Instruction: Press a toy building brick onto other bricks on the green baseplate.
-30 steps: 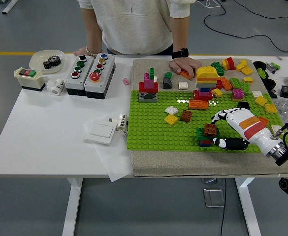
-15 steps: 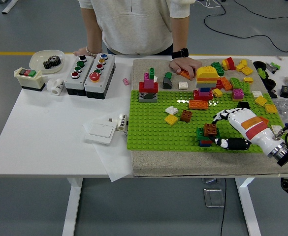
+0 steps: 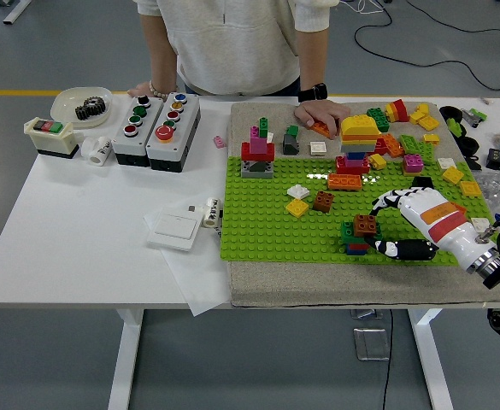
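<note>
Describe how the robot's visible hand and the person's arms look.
The right hand has a white shell with an orange stripe, black-and-white fingers, a metal wrist and black cables. The person wears a pale top, a black wristwatch and a beaded bracelet.

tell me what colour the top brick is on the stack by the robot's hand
Brown brick, beside the right hand; head view.

My right hand (image 3: 403,224) hides part of the green baseplate (image 3: 267,222), my forearm is cut off at the right edge, and the person (image 3: 232,43) is cropped at the top.
</note>
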`<state>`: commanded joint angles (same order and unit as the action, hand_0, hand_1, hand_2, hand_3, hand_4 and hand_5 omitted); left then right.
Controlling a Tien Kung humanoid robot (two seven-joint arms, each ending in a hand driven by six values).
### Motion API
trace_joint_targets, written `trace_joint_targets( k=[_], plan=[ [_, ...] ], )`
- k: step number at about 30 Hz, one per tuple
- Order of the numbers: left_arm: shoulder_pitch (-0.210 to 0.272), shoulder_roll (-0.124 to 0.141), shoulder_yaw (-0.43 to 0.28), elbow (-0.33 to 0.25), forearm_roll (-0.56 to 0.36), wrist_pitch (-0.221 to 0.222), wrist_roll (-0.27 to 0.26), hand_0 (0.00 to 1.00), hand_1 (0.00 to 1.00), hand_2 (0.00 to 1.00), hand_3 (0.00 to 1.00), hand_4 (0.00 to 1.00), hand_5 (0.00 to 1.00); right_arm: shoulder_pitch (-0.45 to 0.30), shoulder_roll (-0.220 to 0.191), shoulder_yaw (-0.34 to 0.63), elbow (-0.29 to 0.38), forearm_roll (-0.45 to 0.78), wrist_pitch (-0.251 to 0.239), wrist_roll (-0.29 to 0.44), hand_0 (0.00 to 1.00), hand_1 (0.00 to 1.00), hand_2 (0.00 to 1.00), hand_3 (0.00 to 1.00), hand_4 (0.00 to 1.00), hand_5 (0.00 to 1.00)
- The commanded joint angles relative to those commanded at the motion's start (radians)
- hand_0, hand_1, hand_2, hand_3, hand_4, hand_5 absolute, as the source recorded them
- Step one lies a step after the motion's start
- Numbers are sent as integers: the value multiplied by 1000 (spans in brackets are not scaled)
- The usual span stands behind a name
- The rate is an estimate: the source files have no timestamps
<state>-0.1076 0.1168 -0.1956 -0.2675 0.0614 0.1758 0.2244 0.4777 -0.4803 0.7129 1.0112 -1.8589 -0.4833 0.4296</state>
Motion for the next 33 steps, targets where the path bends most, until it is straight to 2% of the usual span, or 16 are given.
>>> trace_joint_targets(
  k=[20, 33],
  plan=[
    [-6, 0, 7, 1, -12, 0, -4, 489, 600, 756, 786, 825, 836, -7, -2, 9, 3, -8, 3, 0, 595, 609, 685, 566, 800, 551],
    [-8, 0, 8, 1, -11, -2, -4, 489, 600, 756, 785, 825, 836, -31, -20, 48, 74, -12, -11, 16, 594, 609, 687, 571, 803, 551]
  ],
)
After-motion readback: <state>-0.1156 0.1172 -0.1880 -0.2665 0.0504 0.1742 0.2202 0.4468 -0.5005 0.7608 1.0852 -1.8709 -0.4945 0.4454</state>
